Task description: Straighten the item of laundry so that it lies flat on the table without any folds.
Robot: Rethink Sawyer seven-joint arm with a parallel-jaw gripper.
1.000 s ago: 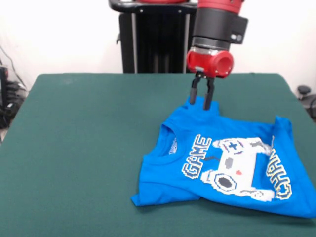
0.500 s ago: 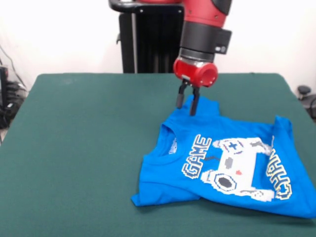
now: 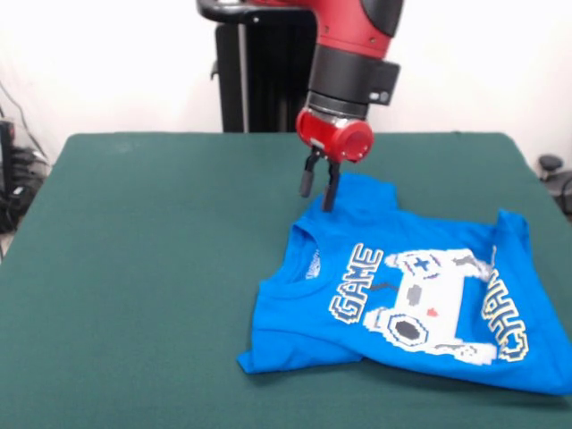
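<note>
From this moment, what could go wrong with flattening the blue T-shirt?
1. The gripper hangs at the far sleeve edge of the T-shirt; a pull there may drag the whole shirt instead of spreading it.
2. The near sleeve sticks out from the body, and may get folded.
3. The hem lies near the table edge and could slide off.

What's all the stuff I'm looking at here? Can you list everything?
T-shirt: one, bright blue with a white-grey game controller print and "GAME" lettering, lying rumpled on the right part of the table.
Table: one, dark green cloth cover, fills most of the picture.
Wall: off-white, behind the table.
Black stand: one, upright behind the table's far edge.
Cables: dark, at the left edge beside the table.
Arm: one, red and black, coming down from above.
Gripper: one, two dark fingers wide open, at the shirt's far edge; it holds no cloth.
</note>
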